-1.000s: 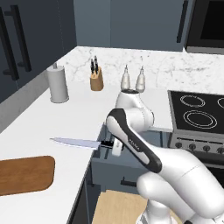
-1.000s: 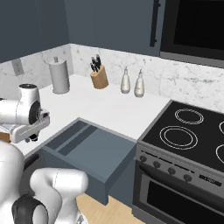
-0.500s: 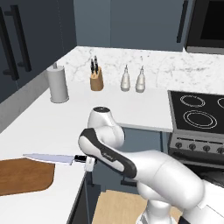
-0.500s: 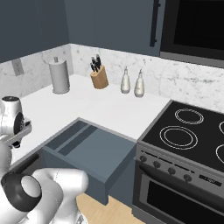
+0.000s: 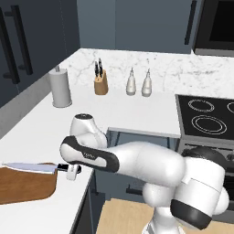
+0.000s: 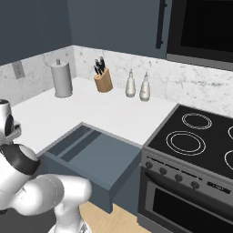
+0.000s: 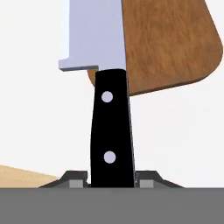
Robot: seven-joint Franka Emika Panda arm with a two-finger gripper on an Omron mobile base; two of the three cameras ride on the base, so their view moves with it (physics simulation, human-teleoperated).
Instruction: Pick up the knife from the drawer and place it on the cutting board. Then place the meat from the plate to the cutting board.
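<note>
The knife (image 5: 32,167) hangs level just above the counter, its silver blade out over the brown cutting board (image 5: 23,187) at the near left. My gripper (image 5: 68,170) is shut on the knife's black handle (image 7: 111,131). In the hand view the blade (image 7: 94,30) runs up along the board's (image 7: 170,43) left side, and the handle lies over bare white counter. The drawer (image 6: 91,154) stands pulled open under the counter, to the right of the board. The meat and the plate are out of view.
A paper towel roll (image 5: 61,87), a knife block (image 5: 100,82) and two bottles (image 5: 131,84) stand along the back of the white counter. A black stove (image 5: 205,119) lies to the right. The counter's front edge runs just right of the board.
The arm has swung left and down with the knife, from beside the open drawer to the cutting board. The blade now reaches over the board.
</note>
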